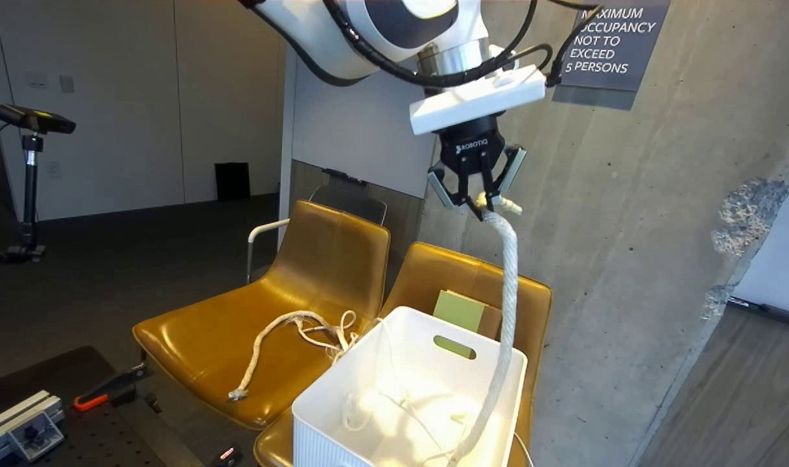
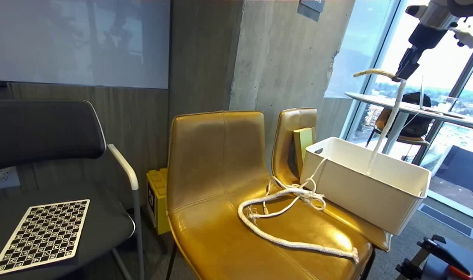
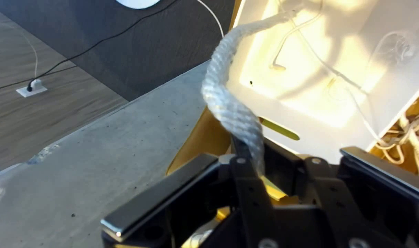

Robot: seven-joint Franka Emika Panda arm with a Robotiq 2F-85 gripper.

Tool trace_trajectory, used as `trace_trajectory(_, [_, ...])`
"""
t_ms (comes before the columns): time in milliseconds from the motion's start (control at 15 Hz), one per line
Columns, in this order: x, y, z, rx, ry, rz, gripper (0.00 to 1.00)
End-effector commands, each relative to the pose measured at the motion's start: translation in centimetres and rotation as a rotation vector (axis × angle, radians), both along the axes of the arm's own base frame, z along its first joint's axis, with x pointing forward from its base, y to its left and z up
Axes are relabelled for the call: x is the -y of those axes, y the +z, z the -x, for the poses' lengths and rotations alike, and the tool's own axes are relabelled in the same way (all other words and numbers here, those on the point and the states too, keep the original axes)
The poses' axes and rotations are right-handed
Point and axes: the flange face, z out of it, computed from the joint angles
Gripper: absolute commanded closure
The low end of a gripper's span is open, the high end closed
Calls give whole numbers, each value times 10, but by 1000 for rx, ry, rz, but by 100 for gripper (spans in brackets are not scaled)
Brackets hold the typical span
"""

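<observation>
Cordage lies tangled on a tan chair, below and left of the claw in an exterior view; next, beneath the claw, sits a white bin; above it the claw's closed jaws pinch a thick rope, whose long axis runs steeply down into the bin, while a short end juts right of the claw.
</observation>
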Motion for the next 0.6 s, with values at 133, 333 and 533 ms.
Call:
trace_trajectory(133, [-20, -58, 25, -114, 31, -33, 97])
trace_trajectory(333, [-19, -72, 25, -121, 20, -31, 61])
trace_trajectory(533, [-11, -57, 23, -84, 3, -39, 39])
